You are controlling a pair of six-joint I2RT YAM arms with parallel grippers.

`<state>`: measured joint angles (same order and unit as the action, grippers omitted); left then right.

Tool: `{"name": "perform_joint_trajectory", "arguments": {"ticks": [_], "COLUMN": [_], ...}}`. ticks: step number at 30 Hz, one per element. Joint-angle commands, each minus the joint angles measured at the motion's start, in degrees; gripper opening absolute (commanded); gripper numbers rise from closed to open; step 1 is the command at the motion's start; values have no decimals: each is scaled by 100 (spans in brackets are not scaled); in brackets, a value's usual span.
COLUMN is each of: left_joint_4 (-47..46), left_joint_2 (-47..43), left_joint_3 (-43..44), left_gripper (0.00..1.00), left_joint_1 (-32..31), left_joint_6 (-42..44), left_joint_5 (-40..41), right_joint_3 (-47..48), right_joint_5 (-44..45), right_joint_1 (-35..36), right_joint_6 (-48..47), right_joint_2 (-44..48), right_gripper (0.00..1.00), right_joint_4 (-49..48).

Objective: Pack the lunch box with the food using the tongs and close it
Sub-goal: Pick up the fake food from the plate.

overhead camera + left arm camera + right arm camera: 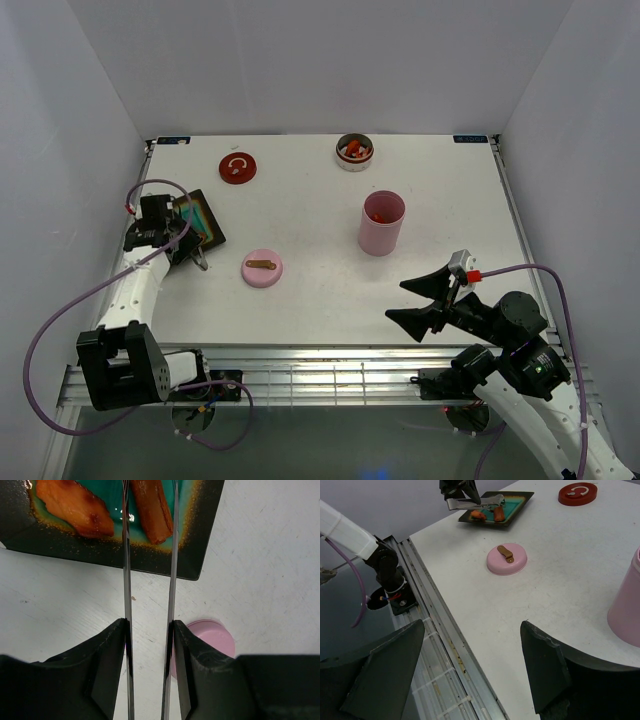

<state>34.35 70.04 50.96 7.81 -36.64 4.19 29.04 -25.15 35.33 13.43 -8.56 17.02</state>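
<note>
Left jaws clenched on the tongs [126,580], both thin arms pinched between the black fingers [107,670] and reaching out over the black, teal-lined tray [200,555]. One orange food piece [152,507] between the tong arms, a second orange piece [75,505] just beside it; contact with the tongs impossible to tell. Tray at the left edge of the worktop [320,290], pink lid [262,268] near it. Farther right, a tall pink container [382,222]. Right jaws spread wide, grasping nothing, hovering over the near right corner.
</note>
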Motion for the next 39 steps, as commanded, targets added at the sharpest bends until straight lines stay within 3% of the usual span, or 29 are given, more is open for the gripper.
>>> {"name": "perform_joint_trajectory", "arguments": {"ticks": [1,14,26,39], "left_joint_4": [-218,204,493,397], "left_joint_2": [88,194,519,826], "left_joint_3": [169,125,151,291], "left_gripper": [52,55,54,54], "left_joint_1": [-165,-1009,-1230,-1230], "left_joint_6": [52,-343,-546,-256], "left_joint_5": [-111,513,855,602], "right_joint_3": [173,181,234,296], "right_joint_5": [36,27,62,194], "right_joint_1": [26,35,44,149], "right_joint_6": [-42,-42,-60,-86], "right_joint_2": [73,82,135,170], "right_gripper": [83,83,83,83], "right_joint_4": [-76,-76,-5,83]}}
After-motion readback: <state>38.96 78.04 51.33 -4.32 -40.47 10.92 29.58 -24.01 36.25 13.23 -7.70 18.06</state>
